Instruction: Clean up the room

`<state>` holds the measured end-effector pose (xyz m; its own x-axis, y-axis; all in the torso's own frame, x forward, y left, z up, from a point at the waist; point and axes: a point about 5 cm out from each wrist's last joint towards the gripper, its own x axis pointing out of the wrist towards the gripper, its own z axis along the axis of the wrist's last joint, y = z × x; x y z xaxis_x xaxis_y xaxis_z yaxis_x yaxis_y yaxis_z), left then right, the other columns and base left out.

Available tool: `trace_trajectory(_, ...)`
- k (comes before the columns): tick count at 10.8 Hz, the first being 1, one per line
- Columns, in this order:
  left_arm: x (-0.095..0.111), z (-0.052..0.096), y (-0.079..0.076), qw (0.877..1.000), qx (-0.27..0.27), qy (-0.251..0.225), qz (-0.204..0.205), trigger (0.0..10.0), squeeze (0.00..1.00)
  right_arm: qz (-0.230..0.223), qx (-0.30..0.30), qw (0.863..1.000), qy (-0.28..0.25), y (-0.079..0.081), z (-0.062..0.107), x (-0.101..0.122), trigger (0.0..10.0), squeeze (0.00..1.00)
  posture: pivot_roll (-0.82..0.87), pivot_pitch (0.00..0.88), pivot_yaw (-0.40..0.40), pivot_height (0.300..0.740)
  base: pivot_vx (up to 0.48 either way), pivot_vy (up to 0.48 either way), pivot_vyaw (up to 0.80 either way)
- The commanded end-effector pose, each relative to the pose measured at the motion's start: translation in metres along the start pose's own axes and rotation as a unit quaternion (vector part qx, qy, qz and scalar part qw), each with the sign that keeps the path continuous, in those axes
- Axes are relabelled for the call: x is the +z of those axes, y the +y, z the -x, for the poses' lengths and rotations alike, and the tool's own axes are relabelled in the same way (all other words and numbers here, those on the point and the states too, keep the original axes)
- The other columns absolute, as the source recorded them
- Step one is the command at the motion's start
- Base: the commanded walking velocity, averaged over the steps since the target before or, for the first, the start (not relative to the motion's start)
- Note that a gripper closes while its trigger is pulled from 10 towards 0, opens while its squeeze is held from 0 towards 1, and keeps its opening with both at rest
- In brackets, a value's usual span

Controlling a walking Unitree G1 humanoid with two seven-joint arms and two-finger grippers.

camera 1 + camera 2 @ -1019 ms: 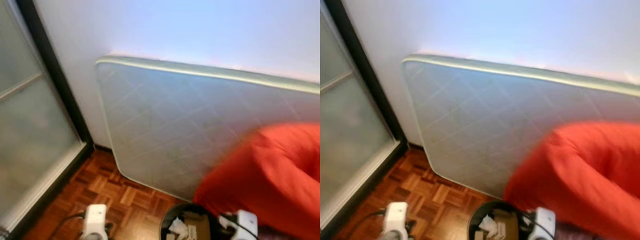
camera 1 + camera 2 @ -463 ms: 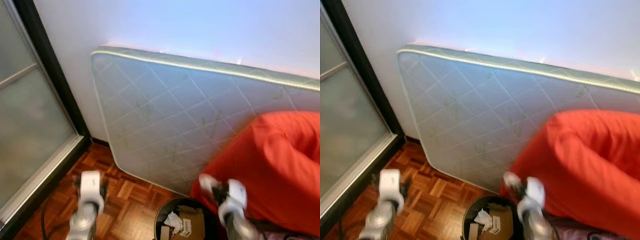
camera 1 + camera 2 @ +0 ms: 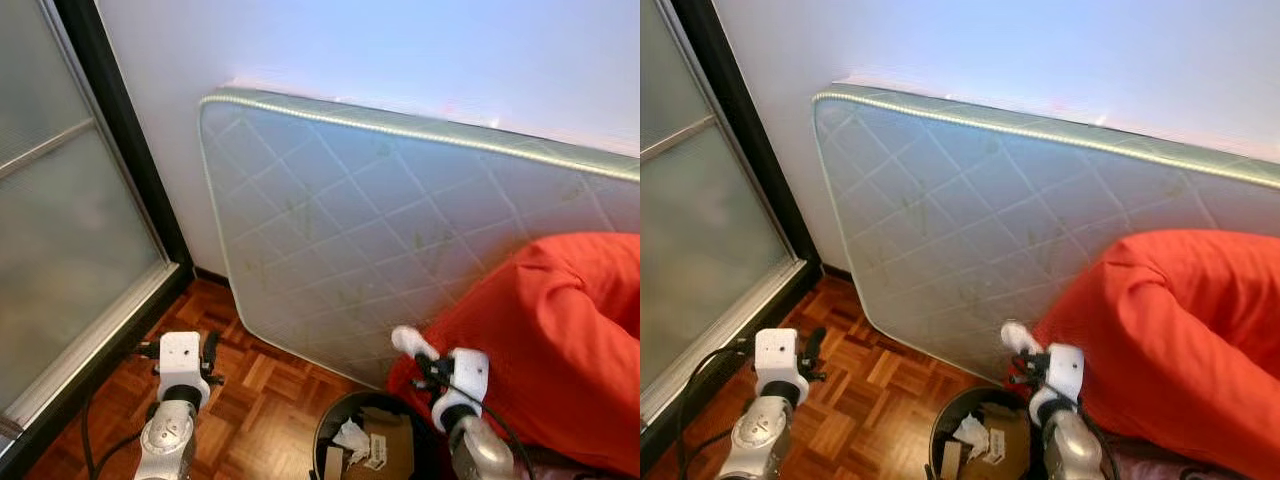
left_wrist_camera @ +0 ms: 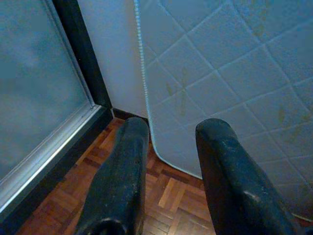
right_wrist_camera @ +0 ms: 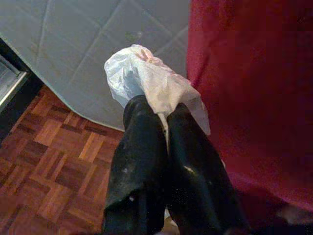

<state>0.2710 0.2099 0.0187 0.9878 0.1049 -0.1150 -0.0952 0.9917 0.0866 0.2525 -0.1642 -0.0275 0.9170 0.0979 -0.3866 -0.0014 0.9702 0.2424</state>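
Crumpled white wrapper pinched above the bin, beside a leaning mattress.

A frosted sliding door [image 3: 60,230] is seen at the left; the left hand [image 4: 168,166] is held spread over the parquet floor [image 3: 250,400]. The wrapper [image 5: 146,81] is clamped between the right hand's [image 5: 164,117] 2 fingers, above the black bin [image 3: 345,445], before the mattress [image 3: 380,240] and red beanbag [image 3: 560,340].

Quilted mattress [image 3: 380,220] leans on white wall [image 3: 400,50].
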Motion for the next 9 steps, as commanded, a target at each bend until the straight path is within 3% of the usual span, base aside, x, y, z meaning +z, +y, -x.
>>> trace_trajectory(1, 0.001, 0.000, -0.002, 1.000, -0.008, -0.004, -0.003, 10.0, 0.00, -0.004, -0.003, 1.000, 0.008, -0.002, 0.002, -0.004, 10.0, 0.00, 0.18, 0.027, -0.022, 0.740, 0.000, 0.000, 0.00)
trace_trajectory(6, -0.001, 0.002, -0.001, 1.000, -0.011, 0.005, -0.005, 10.0, 0.00, -0.002, -0.008, 1.000, 0.013, -0.003, 0.004, -0.006, 10.0, 0.00, 0.18, 0.047, -0.019, 0.740, 0.000, 0.000, 0.00)
trace_trajectory(9, -0.002, 0.002, -0.002, 1.000, -0.012, 0.009, -0.006, 10.0, 0.00, -0.011, 0.003, 0.999, 0.051, 0.001, 0.006, -0.018, 10.0, 0.00, 0.18, 0.057, -0.020, 0.717, 0.000, 0.000, 0.00)
